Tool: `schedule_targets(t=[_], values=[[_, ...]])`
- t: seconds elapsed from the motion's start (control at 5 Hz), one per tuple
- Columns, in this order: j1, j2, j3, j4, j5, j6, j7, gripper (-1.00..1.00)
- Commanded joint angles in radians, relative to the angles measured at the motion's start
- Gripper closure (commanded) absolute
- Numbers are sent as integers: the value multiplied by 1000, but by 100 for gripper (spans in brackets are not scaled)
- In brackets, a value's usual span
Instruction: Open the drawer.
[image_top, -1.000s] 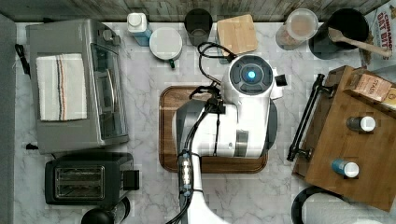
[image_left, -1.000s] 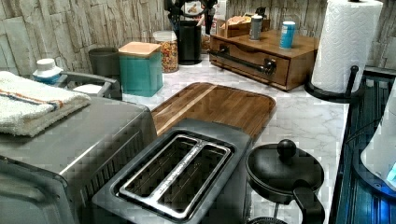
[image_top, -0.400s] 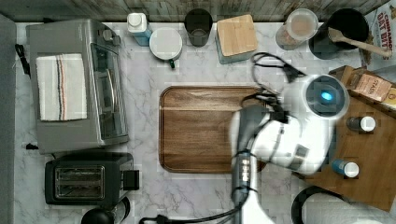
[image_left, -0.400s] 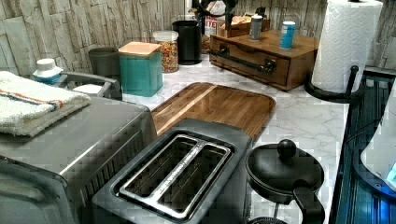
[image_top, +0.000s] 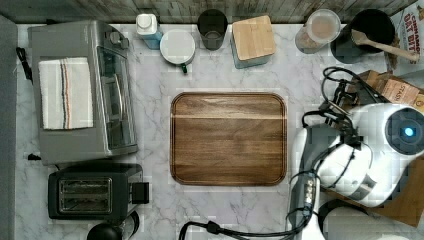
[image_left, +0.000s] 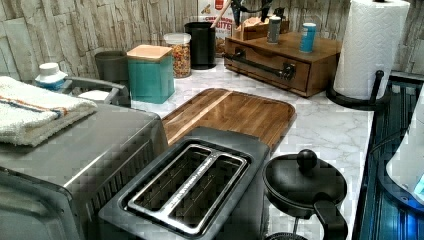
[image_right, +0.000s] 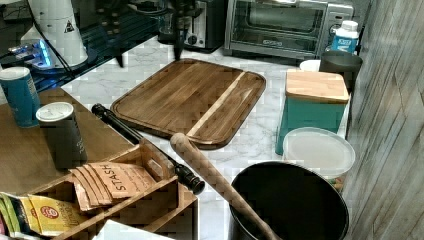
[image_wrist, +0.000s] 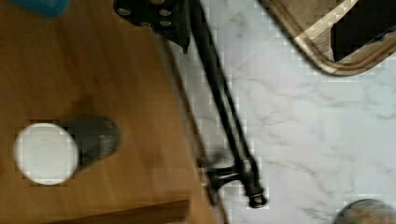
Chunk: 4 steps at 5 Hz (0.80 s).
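Overhead, in the top view, the white arm (image_top: 370, 155) sits at three o'clock of the wooden tray (image_top: 228, 138), covering the cabinet. In the left view, the drawer (image_left: 267, 65) stands closed at twelve o'clock on the marble worktop (image_left: 325, 127), its black bar handle (image_left: 260, 62) across the front. In the right view the handle runs at seven o'clock of the tray. In the wrist view a dark finger (image_wrist: 161, 16) hangs beside the handle; the fingers are wide apart.

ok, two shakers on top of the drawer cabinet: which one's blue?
The blue shaker, at the right view's far left. The dark grey shaker with a white lid stands beside it, closer to the tea bag box.
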Motion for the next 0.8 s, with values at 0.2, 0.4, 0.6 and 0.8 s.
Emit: schedule_targets(t=[0.2,0.4,0.6,0.8], values=[[39,81,37,129,-167,-84,-117,-100],[18,114,29,155,-212,-51,-158,-100],[7,139,8,180,-215,-68,-179,-100],[6,131,-5,157,-197,-58,-150,-100]])
